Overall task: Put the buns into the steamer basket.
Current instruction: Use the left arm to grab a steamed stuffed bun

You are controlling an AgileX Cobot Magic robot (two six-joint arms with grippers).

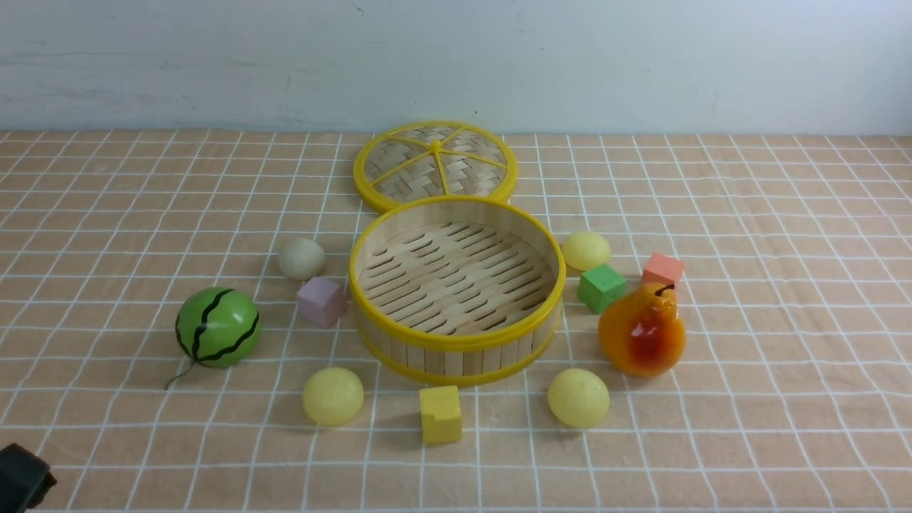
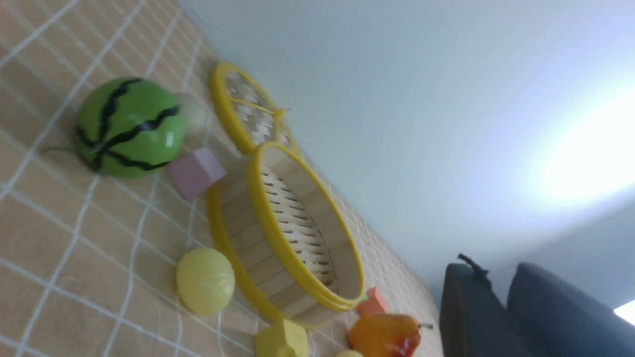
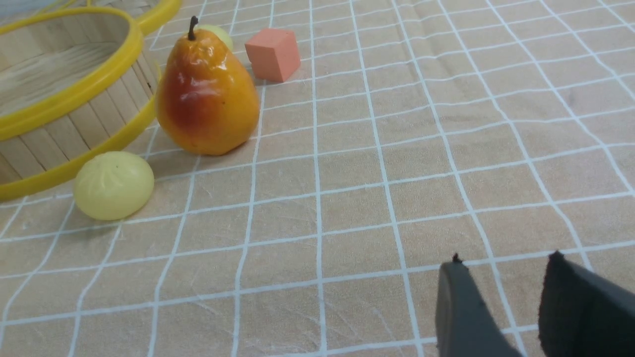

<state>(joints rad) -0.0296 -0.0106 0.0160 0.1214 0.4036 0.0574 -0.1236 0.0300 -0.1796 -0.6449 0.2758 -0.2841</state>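
Right gripper (image 3: 506, 260) spread and empty; left gripper (image 2: 496, 270) empty, its gap narrow. All four buns (image 1: 333, 396) lie outside the basket (image 1: 456, 345).

Watermelon (image 1: 217, 327), pear (image 1: 642, 330), lid (image 1: 434, 166), coloured cubes (image 1: 602, 287)

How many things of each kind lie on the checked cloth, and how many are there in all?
Buns: 4
Cubes: 4
Watermelon toy: 1
Pear: 1
Steamer basket: 1
Lid: 1
Total: 12
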